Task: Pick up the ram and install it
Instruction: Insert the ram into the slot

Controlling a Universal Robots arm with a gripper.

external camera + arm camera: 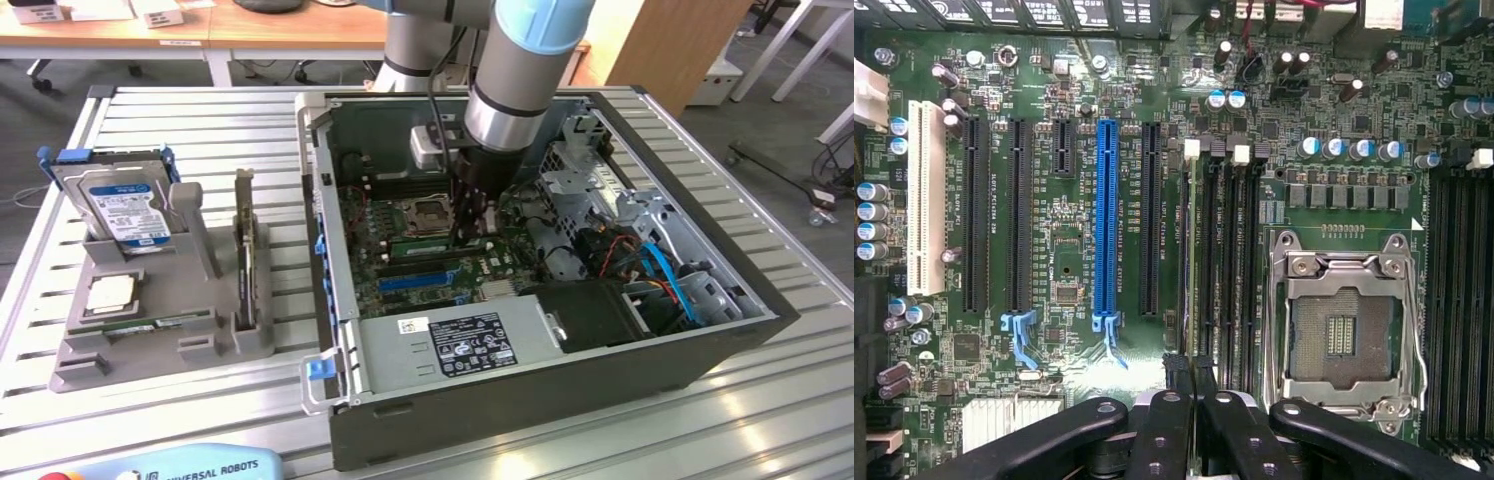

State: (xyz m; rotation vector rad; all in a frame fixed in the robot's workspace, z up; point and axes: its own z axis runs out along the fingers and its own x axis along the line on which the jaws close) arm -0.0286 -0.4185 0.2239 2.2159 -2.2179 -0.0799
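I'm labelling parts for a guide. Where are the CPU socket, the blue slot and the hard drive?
CPU socket [1341, 335], wrist view, its open middle.
blue slot [1104, 215], wrist view, mid-length.
hard drive [127, 205], exterior view, its label.

Hard drive [128, 205] upright in grey rack [83, 372]

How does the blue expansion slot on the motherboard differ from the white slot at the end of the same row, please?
The blue slot is slim; the white slot is cream-white and wider. The blue slot has a blue latch at one end, while the white slot shows none. The blue slot sits between black slots; the white slot is outermost, beside a column of capacitors. Both are long, empty and parallel.
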